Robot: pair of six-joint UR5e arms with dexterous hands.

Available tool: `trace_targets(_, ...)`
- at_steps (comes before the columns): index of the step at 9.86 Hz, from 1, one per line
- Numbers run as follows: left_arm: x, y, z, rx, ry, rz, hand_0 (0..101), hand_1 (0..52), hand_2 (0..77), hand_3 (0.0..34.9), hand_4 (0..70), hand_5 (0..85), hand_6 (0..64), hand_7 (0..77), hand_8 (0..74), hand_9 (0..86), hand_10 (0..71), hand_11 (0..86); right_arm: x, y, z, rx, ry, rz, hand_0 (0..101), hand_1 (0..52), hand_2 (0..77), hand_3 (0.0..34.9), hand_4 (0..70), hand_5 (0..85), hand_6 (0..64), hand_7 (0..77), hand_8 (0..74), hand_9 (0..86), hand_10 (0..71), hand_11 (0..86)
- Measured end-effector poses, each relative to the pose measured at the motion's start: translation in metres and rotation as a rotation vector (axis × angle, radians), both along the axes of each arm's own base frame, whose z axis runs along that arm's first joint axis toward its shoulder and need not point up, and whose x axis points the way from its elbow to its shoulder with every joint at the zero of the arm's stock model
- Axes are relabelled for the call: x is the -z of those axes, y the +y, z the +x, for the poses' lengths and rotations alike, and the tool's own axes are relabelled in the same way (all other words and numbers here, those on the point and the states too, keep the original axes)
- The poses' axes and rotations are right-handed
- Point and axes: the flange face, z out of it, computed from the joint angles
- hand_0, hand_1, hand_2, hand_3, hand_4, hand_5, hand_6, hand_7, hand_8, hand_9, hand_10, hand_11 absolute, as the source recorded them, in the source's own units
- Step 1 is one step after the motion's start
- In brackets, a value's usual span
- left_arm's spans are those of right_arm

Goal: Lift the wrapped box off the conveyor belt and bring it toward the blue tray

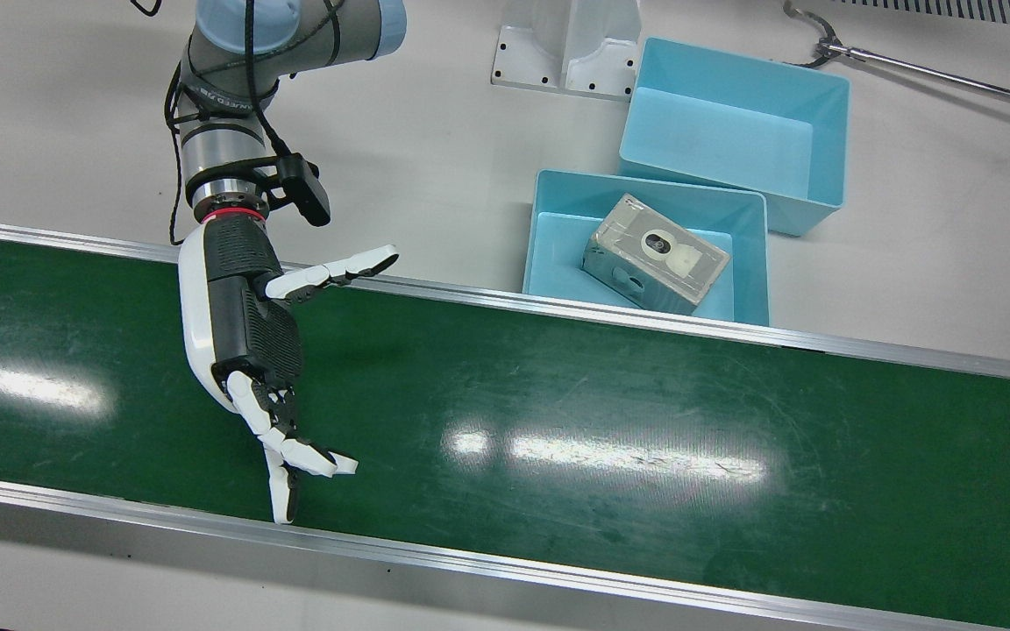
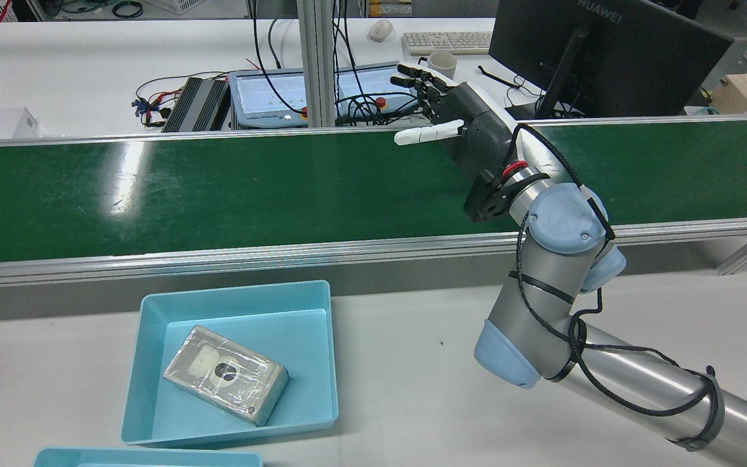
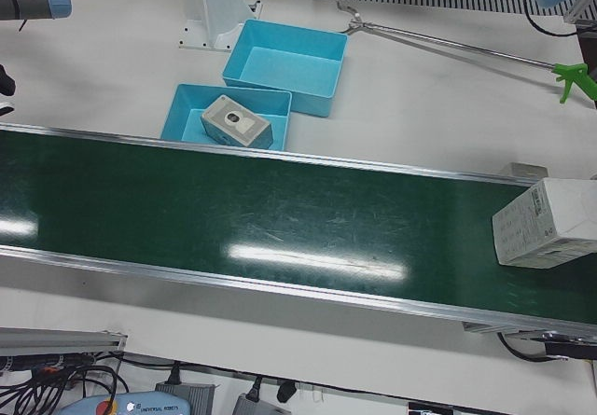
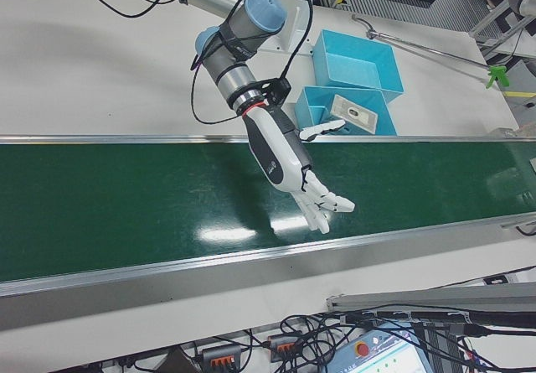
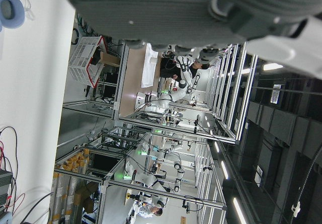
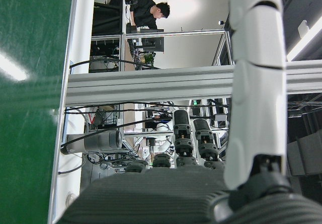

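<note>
Fingers [image 1: 330, 273] of the right hand [image 1: 242, 333] were spread and empty over the belt [image 1: 645, 421]. To its left the blue tray [image 1: 645, 183] already held one wrapped box [image 1: 654, 254]. Far beyond it, another box [image 3: 546, 221] rode the belt, probably nearer the left hand [image 5: 201, 7], whose state I could not tell.

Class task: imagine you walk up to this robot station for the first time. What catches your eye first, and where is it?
First, the right hand, white and black, hovering open over the green conveyor belt and holding nothing. Next, a wrapped box lying inside the nearer blue tray, just beyond the belt's rail. Another white box rides the belt at its far end, seen only in the left-front view.
</note>
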Motion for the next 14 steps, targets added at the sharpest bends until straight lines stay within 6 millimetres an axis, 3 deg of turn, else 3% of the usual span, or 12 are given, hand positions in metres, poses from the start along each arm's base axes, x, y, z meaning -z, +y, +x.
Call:
trace_targets(2, 0.0000, 0.0000, 0.0000, 0.000, 0.000, 0.000, 0, 0.0, 0.5, 0.0, 0.0, 1.1, 0.5, 0.5, 0.5, 0.5, 0.5, 0.5, 0.0012, 0.0012, 0.0022, -0.002, 0.006, -0.006, 49, 16.4, 7.1, 0.0, 9.8, 15.8, 6.0, 20.7, 1.1, 3.3, 0.5, 1.1)
trace_targets(3, 0.0000, 0.0000, 0.0000, 0.000, 0.000, 0.000, 0, 0.0, 0.5, 0.0, 0.0, 1.1, 0.5, 0.5, 0.5, 0.5, 0.5, 0.5, 0.0015, 0.0015, 0.0020, -0.002, 0.005, -0.007, 48, 13.6, 6.5, 0.0, 9.3, 15.3, 6.0, 18.5, 1.1, 2.7, 0.5, 1.1)
trace_targets(14, 0.0000, 0.0000, 0.0000, 0.000, 0.000, 0.000, 0, 0.0, 1.1, 0.0, 0.0, 1.1, 0.5, 0.5, 0.5, 0.5, 0.5, 0.5, -0.0017, 0.0000, -0.0030, -0.005, 0.007, -0.014, 47, 11.5, 6.5, 0.0, 13.1, 16.4, 8.2, 24.0, 2.2, 2.7, 0.5, 1.1)
